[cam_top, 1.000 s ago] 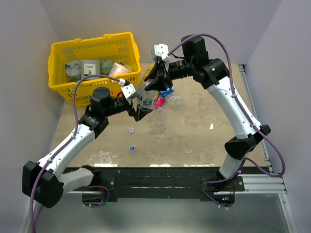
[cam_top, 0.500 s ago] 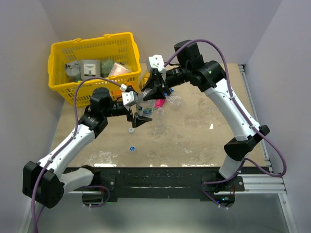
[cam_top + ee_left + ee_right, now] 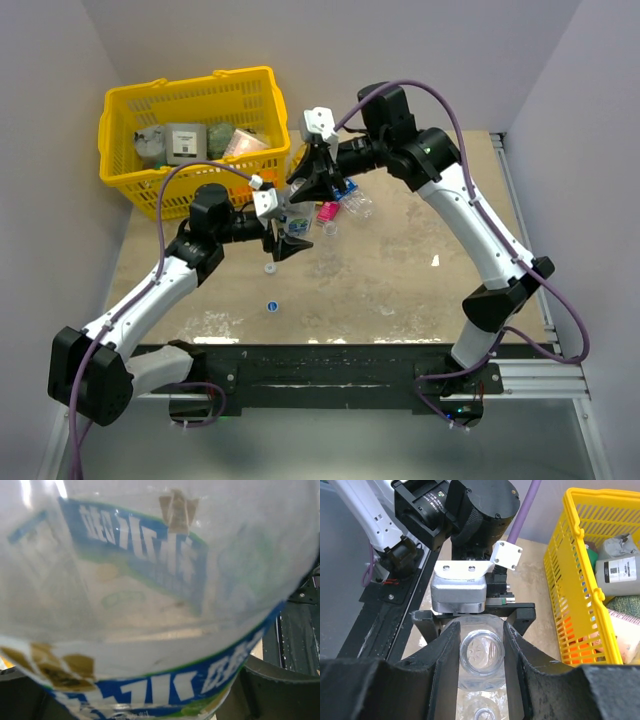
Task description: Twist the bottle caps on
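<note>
A pale, mottled counter (image 3: 400,270) stands between grey walls, with a yellow basket (image 3: 190,125) at its far left corner. The right fingers (image 3: 442,660) come from the side and are narrow, closed on the neck of a clear bottle (image 3: 481,652). The left fingers (image 3: 288,247) stand wide on both sides of its labelled body, from the side. I cannot tell if they already press it. The bottle is near the middle of the counter, between the two arms. Its long axis is vertical and its open mouth points up, with no cap on it. A whitish cap (image 3: 270,268) and a blue cap (image 3: 272,306) lie flat on the counter, apart from the bottle on the near side. The left arm is nearer to them, so a cap probably must be fetched from there.
</note>
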You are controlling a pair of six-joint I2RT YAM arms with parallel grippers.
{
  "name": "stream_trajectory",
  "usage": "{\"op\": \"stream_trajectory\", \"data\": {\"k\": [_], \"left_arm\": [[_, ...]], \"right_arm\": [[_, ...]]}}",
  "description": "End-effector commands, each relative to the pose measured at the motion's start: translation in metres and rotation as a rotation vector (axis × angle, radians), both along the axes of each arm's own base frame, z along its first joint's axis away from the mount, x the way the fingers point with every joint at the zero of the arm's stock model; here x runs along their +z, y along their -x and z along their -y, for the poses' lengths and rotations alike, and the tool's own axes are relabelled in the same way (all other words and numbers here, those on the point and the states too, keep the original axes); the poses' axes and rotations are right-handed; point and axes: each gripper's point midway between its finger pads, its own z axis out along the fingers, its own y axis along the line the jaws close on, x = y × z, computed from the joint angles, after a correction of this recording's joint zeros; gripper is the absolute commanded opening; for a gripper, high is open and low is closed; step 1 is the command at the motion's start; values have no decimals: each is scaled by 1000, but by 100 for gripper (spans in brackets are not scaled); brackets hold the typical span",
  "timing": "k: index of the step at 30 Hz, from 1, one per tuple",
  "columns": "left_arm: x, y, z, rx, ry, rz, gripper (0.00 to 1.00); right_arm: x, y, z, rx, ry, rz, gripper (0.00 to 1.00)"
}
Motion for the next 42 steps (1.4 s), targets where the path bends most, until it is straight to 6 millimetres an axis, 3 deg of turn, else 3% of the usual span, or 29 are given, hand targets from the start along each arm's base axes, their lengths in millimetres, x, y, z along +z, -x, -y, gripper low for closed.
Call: {"op": "stream_trajectory", "data": {"k": [1, 4, 6, 8, 13, 15, 18, 20, 22, 23, 25, 26, 28, 29, 32, 33, 35, 36, 40, 42], "left_arm": [[13, -2, -1, 8, 39, 41, 77], [13, 2, -2, 11, 46, 33, 73], [13, 5, -6, 23, 46, 24, 67], [11, 4, -14, 49, 42, 19, 55], [-5, 6, -44, 137, 26, -5, 40], [-6, 3, -57, 201, 28, -17, 28], [-3, -16, -96, 415, 31, -32, 14], [8, -29, -132, 603, 40, 1, 0], [21, -37, -165, 780, 68, 23, 0], [34, -40, -186, 913, 117, 28, 0], [54, -43, -208, 1022, 163, 66, 0], [67, -45, -228, 1113, 202, 93, 0], [90, -46, -248, 1199, 256, 138, 0], [101, -48, -256, 1235, 283, 170, 0], [138, -50, -268, 1271, 333, 242, 0], [156, -48, -271, 1278, 358, 276, 0], [172, -49, -280, 1315, 415, 286, 0], [185, -47, -282, 1314, 448, 300, 0], [200, -45, -281, 1276, 520, 291, 0], [197, -46, -276, 1251, 509, 278, 0]], "right_arm": [[15, 5, 3, -16, -30, 37, 0], [8, 2, 4, -32, -6, 39, 4], [7, -2, 6, -55, 3, 43, 23], [11, -7, 7, -93, 0, 49, 33], [43, -22, 5, -173, -72, 100, 55], [59, -30, 4, -218, -108, 118, 60], [58, -52, 2, -289, -112, 139, 63], [42, -66, -1, -312, -73, 166, 62], [11, -70, -4, -298, 14, 164, 64], [-12, -73, -15, -267, 70, 190, 66], [-42, -78, -21, -275, 184, 193, 67], [-69, -77, -37, -221, 246, 222, 67], [-92, -80, -42, -208, 331, 284, 69], [-113, -81, -54, -183, 367, 289, 73], [-147, -84, -69, -124, 440, 354, 71], [-172, -84, -72, -87, 499, 349, 70], [-195, -80, -77, -4, 565, 400, 62], [-219, -79, -79, 29, 614, 383, 60], [-262, -75, -82, 105, 699, 402, 56], [-279, -71, -82, 124, 744, 416, 54]]}}
